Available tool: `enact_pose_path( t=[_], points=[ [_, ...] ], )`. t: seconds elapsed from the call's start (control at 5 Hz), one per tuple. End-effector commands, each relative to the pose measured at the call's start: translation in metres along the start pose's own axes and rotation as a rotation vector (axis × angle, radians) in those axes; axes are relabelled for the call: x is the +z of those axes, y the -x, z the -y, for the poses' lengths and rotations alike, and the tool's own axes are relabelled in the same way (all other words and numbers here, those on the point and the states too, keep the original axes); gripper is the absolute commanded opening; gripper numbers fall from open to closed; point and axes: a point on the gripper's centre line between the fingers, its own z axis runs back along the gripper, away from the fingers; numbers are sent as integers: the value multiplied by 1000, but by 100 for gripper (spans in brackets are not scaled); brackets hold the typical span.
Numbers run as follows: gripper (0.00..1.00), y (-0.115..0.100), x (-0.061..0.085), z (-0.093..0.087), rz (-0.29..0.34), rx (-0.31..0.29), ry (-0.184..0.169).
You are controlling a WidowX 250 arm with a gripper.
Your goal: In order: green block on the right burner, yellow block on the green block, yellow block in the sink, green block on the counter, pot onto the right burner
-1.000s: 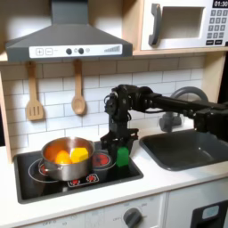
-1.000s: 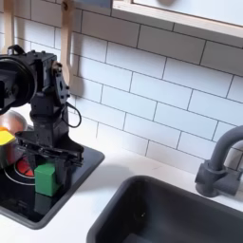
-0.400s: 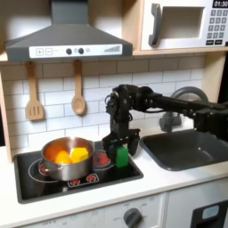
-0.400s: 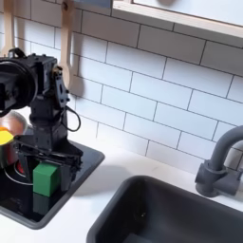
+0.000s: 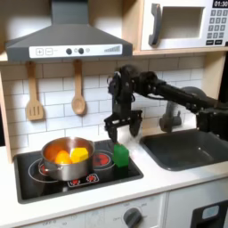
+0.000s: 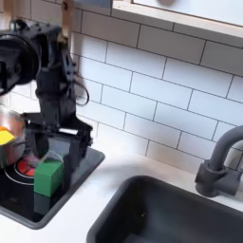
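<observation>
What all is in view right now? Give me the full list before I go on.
green block: one, bright green, on the black cooktop's burner at the first exterior view's right, beside the pot
pot: one, shiny steel, on the burner at the first exterior view's left
yellow block: one, yellow, inside the pot
orange piece: one, orange, inside the pot
sink: one, dark grey, set in the counter
faucet: one, dark grey, behind the sink
wooden utensils: two, hanging on the tiled wall
range hood: one, grey
microwave: one, upper shelf
pincer: one, black, open above the green block
</observation>
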Motion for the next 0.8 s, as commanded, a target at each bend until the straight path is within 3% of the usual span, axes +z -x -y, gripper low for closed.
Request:
enact_pose_path(
  t=[0.0,0.2,0.4,0.6],
  points=[
    [100,-3,34,-3,12,16,-5],
    [100,-6,52,-17,39,49,-31],
    [100,-9,56,-38,36,89,-68],
    [100,-14,52,-50,31,123,-71]
  ],
)
